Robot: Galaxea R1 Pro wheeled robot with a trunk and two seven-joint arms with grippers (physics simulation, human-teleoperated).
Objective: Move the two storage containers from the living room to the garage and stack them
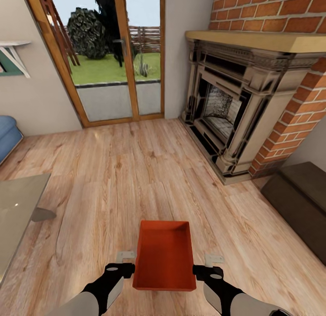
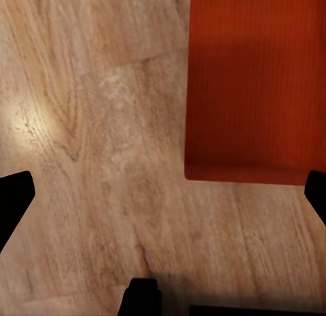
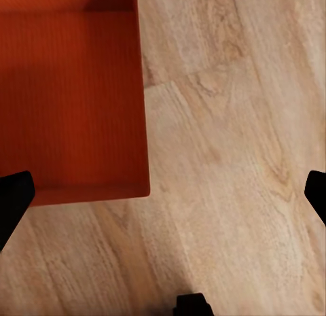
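wood-plank floor (image 1: 136, 171), brick fireplace (image 1: 235, 103), glass door (image 1: 113, 58)

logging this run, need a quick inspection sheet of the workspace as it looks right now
surface: light wood-plank floor
job's things: one orange-red storage container, open-top, empty, between both arms
clutter: nothing seen
grippers: left gripper and right gripper flank the container's sides; both open, fingers spread wide in wrist views
cables: nothing seen
surroundings: brick fireplace, glass door to garden, glass table, blue sofa, dark bench
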